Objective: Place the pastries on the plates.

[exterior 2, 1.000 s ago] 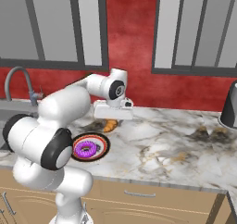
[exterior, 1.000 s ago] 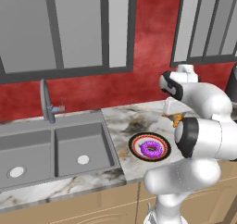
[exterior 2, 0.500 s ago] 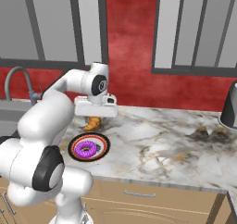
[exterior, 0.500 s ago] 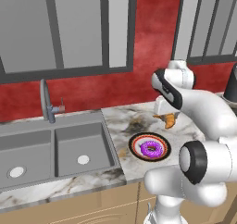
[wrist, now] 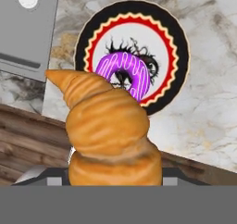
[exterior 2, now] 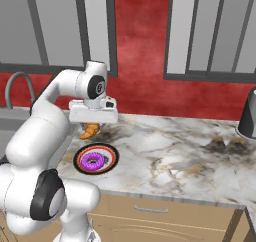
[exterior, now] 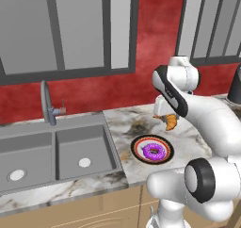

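Marble counter (exterior 2: 190, 151) is carrying the whole job, running from the sink (exterior: 56, 151) on its left end toward the right, with the arm (exterior: 197, 114) reaching out above it. Over the last second the arm has been swinging left along the counter, away from the right side and toward the sink end, so the load is now hanging just behind the plate (exterior: 151, 149), which is sitting near the counter's front edge. That plate, red-rimmed with a black band, is already holding the donut (exterior 2: 93, 161) on its white centre, so half the task is looking finished. The gripper (exterior: 165, 120) is clenching the croissant (wrist: 109, 126), which is hanging clear of the counter and filling the lower hand view. Since this plate is taken, the swing is probably a search or a transit toward the other plate; dropping here would be putting both pastries on one dish.
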